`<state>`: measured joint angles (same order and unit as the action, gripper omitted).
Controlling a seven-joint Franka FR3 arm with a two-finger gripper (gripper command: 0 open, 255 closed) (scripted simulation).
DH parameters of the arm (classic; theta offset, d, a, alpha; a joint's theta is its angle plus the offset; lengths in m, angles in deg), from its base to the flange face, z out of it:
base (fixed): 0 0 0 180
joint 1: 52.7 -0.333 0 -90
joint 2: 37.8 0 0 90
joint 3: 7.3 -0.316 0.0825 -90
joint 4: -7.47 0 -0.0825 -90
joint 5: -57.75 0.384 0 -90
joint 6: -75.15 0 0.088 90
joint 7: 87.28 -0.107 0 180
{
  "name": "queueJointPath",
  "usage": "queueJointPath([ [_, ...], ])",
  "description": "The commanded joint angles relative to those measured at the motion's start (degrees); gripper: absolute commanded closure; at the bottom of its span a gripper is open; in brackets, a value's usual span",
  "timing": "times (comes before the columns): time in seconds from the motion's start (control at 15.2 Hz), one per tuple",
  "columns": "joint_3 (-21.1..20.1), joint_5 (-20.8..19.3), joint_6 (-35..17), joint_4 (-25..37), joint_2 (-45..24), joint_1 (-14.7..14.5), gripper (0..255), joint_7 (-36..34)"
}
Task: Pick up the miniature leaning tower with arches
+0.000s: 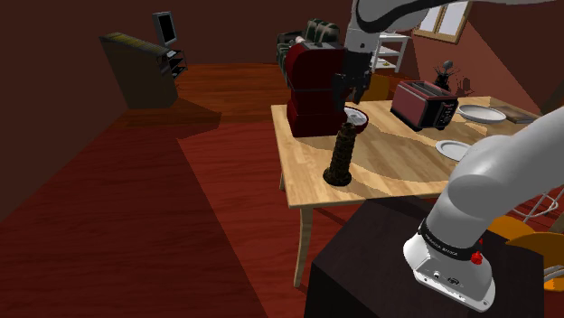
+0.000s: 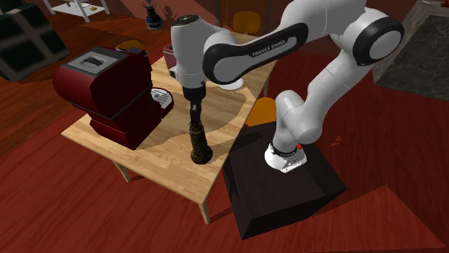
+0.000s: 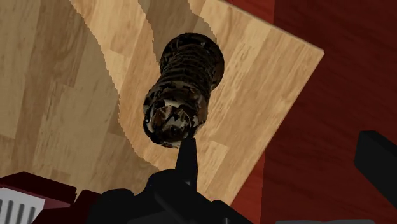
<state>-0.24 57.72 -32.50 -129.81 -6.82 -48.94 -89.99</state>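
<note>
Tower (image 1: pixel 342 155) arches indistinct beneath spread pincer (image 1: pixel 350 96)

- Shoulder view is looking over the bench (image 1: pixel 407 158) from behind the stand (image 1: pixel 361 262).
- Second exterior view is overlooking the same bench from its side.
- Wrist view is looking closely at its corner.

White arm (image 2: pixel 259 50) arched over, gripper (image 1: pixel 349 99) pointing down, fingers (image 3: pixel 186 159) spread apart

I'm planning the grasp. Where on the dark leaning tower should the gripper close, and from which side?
Grip the tower high on its shaft, from above: it stands on its wider base on the table, slim and slightly tilted, with the open gripper over its top.
</note>
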Motion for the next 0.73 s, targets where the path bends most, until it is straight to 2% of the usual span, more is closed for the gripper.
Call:
queueJointPath([
  [0.0, 1.35, -0.35, -1.94, 0.45, -3.51, 0.61, 0, 1.08],
  [0.46, 5.96, -0.9, -8.73, 1.14, -15.08, 2.82, 0, 5.12],
  [0.66, 6.22, -0.77, -10.6, 0.24, -16.2, 2.89, 0, 5.44],
])
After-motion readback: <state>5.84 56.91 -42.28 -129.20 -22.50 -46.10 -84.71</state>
